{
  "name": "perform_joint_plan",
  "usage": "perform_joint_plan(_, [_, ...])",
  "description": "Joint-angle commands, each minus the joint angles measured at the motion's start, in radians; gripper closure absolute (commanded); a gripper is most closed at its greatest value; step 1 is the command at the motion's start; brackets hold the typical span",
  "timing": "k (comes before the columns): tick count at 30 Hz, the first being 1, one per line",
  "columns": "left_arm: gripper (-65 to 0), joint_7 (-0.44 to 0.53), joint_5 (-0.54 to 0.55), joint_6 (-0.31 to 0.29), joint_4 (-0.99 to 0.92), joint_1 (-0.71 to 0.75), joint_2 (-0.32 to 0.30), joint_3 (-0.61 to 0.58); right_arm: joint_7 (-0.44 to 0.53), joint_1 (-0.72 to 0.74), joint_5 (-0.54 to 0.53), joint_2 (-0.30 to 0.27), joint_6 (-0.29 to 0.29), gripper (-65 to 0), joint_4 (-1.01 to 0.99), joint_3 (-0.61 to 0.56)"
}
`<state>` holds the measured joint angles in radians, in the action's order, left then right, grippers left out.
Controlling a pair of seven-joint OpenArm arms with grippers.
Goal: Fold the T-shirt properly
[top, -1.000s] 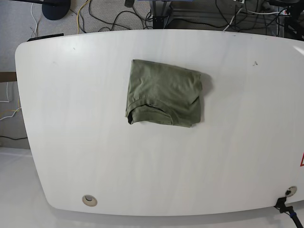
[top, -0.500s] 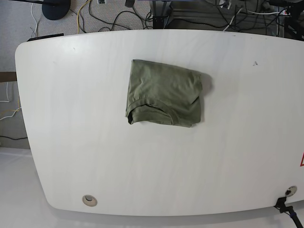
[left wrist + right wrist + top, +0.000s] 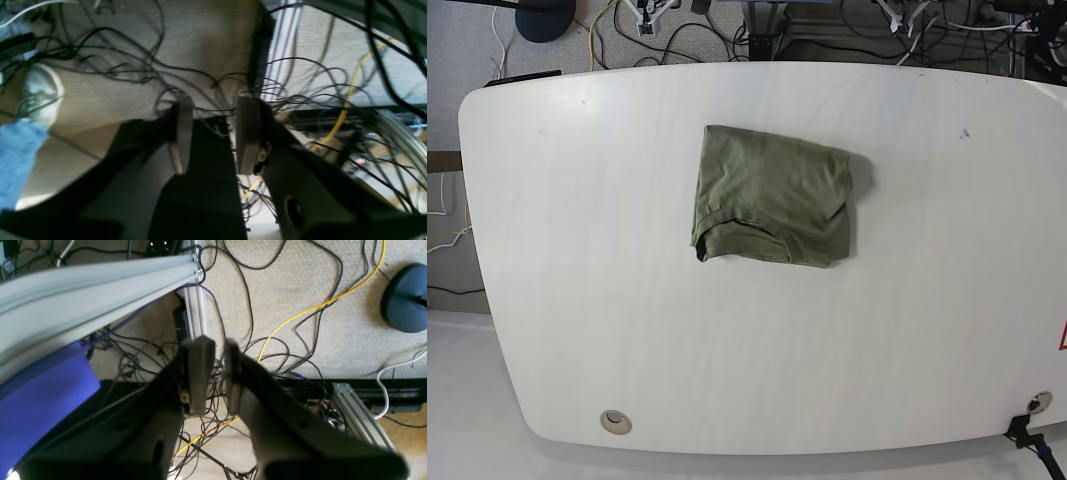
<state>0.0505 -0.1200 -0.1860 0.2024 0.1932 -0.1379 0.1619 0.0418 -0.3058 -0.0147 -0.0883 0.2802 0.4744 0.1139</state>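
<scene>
Olive-green cotton T-shirt (image 3: 774,196) folded small, resting mid-table on the white rounded tabletop (image 3: 577,300).
We see the left gripper (image 3: 213,133) moderately parted and the right gripper (image 3: 217,373) narrowly parted, both holding nothing above cabled carpet.

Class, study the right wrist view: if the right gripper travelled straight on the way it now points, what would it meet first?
Probably the tangle of black cables on the carpeted floor, directly beyond the right gripper. Nothing sits between its fingers. Depth is unclear, so the gap before contact cannot be judged.
</scene>
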Motion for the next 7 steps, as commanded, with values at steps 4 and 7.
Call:
perform_joint_plan(4, [-19.3,0.002,-0.002,-0.002,0.001,0.002,0.011,0.001,0.0,-0.014,-0.004,0.009,0.003,-9.4,-0.003,0.002])
perform_joint_plan(7, [-19.3,0.002,0.0,-0.002,0.002,-0.004,0.024,0.001,0.002,-0.013,-0.004,0.011,0.003,-9.1,-0.003,0.002])
